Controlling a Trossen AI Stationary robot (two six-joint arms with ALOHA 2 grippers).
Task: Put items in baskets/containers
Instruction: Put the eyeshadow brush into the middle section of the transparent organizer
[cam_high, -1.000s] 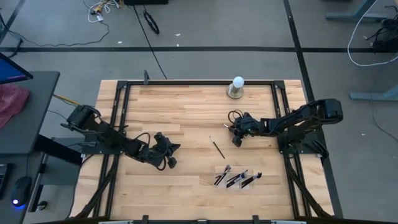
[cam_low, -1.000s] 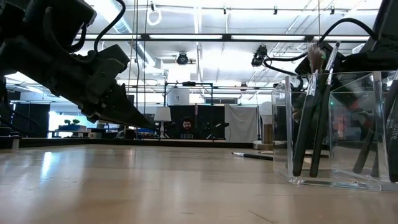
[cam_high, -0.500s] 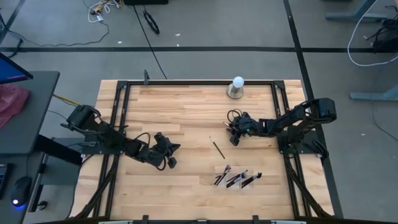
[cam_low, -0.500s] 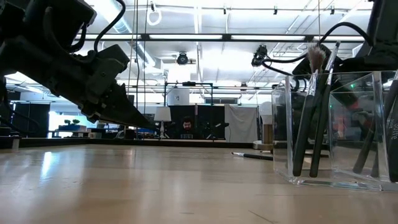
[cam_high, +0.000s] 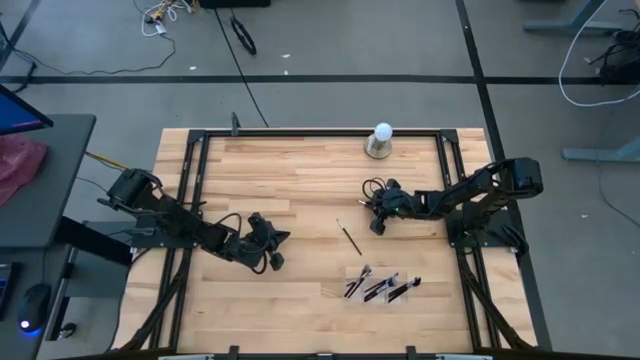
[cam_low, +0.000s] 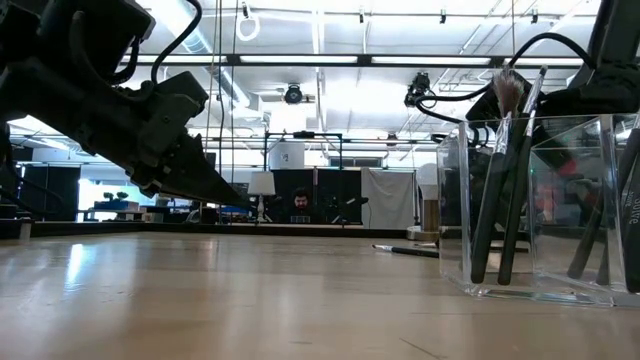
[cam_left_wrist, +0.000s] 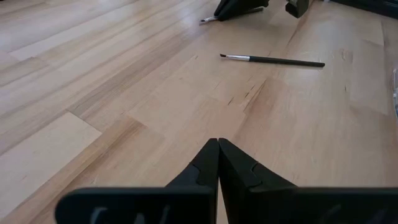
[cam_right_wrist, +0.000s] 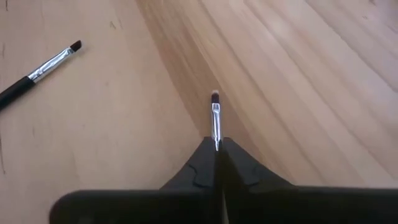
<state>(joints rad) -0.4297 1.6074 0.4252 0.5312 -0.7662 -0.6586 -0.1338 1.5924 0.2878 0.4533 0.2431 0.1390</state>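
Note:
My right gripper (cam_high: 378, 224) is low over the table's middle right, shut on a slim makeup brush (cam_right_wrist: 215, 115). Its silvery ferrule and small tip stick out ahead of the fingers. A second brush (cam_high: 347, 237) lies flat on the wood just left of it, and also shows in the right wrist view (cam_right_wrist: 38, 70) and the left wrist view (cam_left_wrist: 273, 60). A clear plastic container (cam_high: 381, 287) stands near the front edge with several brushes upright in it (cam_low: 500, 190). My left gripper (cam_high: 270, 247) is shut and empty, low over the table left of centre. My right gripper pinches the brush between its two fingers just behind the ferrule (cam_right_wrist: 216, 134). The brush lies along the fingers, bristle end pointing forward out of them. The handle is hidden inside the gripper. Whether the tip touches the wood I cannot tell.
A white ball on a grey round base (cam_high: 381, 140) stands at the far edge. Bare wood lies between the two grippers and toward the near left. The black frame rails (cam_high: 300, 133) run along the table's edges.
My right arm has come down a little, and its gripper has closed on the brush. The left arm and the loose brush have kept still.

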